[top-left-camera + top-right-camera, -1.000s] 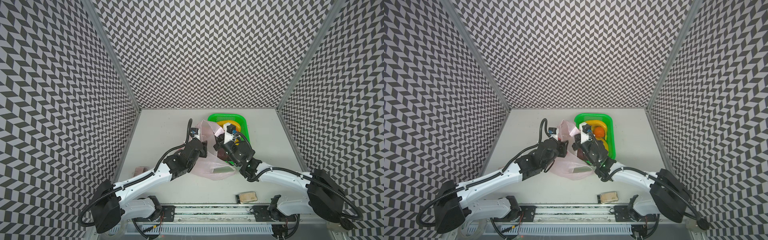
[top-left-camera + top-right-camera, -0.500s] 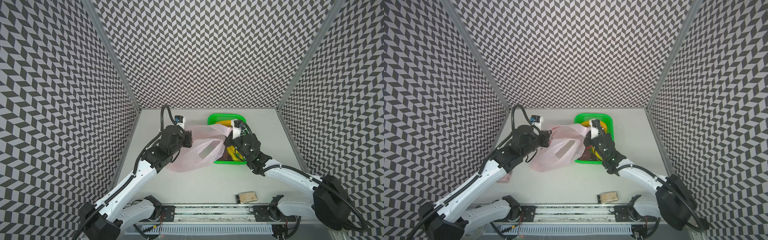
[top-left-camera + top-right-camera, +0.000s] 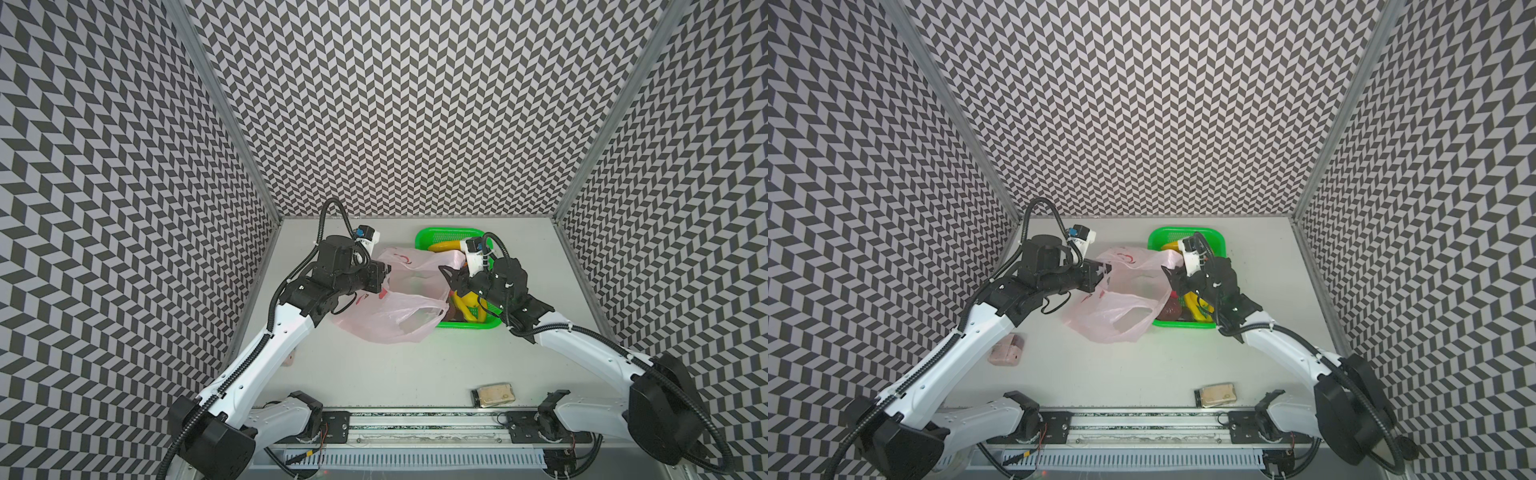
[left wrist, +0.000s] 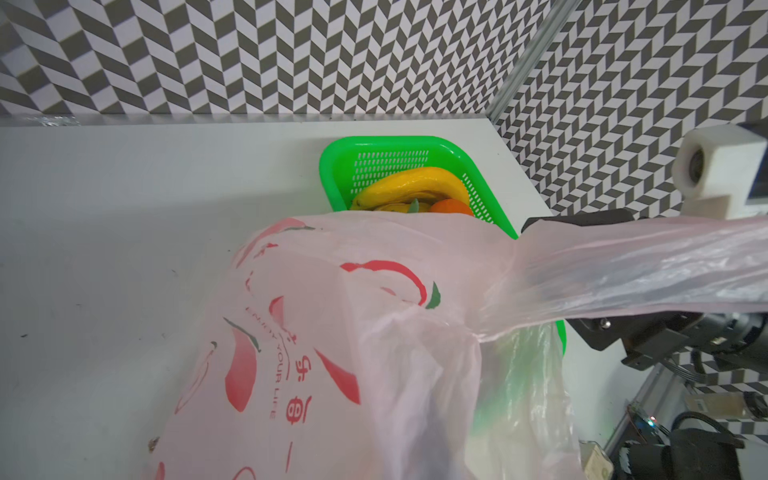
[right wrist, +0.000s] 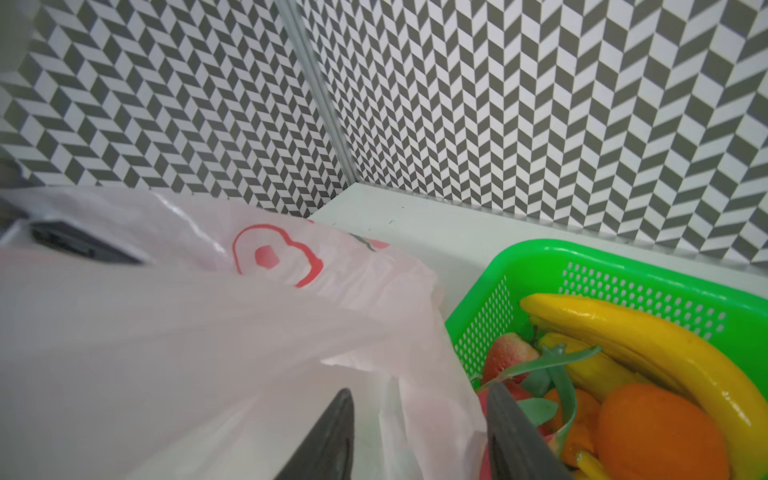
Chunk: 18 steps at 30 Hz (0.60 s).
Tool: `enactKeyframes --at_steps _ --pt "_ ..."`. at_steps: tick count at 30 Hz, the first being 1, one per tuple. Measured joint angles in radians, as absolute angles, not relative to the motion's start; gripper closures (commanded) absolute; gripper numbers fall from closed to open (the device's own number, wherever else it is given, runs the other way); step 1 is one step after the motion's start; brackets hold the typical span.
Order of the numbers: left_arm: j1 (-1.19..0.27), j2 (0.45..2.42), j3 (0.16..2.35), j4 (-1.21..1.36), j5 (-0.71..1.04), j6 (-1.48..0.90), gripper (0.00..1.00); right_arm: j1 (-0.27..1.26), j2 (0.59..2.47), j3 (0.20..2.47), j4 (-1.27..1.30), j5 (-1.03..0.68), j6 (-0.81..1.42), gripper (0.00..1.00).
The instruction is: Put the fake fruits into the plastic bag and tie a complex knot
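The pink plastic bag hangs open between my two grippers, its bottom on the table. My left gripper is shut on the bag's left rim; in the left wrist view the bag hides its jaws. My right gripper is open at the bag's right handle, with pink film lying loose between its fingers. The fake fruits lie in the green basket: a banana, an orange, a strawberry and others. No knot shows.
A tan packet lies near the table's front edge. A pinkish block sits by the left arm. Patterned walls close the table on three sides. The basket stands at the back right, partly under the right arm.
The grippers moved apart and stretched the bag's mouth wide. The right gripper's jaws have since opened and released the handle. The left gripper has closed on the bag.
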<state>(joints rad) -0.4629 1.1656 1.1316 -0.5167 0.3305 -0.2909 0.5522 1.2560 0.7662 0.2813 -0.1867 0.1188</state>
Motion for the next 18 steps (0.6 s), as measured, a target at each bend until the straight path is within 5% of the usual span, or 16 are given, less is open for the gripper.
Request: enactKeyframes --at_steps 9,14,18 --pt "-0.431 1.196 1.172 -0.538 0.393 -0.313 1.00 0.506 1.148 0.726 0.278 -0.281 0.025 0.02" --pt "-0.429 1.198 1.180 -0.542 0.410 -0.310 1.00 0.498 1.112 0.723 0.302 -0.332 -0.009 0.02" --pt "-0.425 1.199 1.182 -0.558 0.414 -0.292 1.00 0.482 1.122 0.751 0.307 -0.366 0.000 0.12"
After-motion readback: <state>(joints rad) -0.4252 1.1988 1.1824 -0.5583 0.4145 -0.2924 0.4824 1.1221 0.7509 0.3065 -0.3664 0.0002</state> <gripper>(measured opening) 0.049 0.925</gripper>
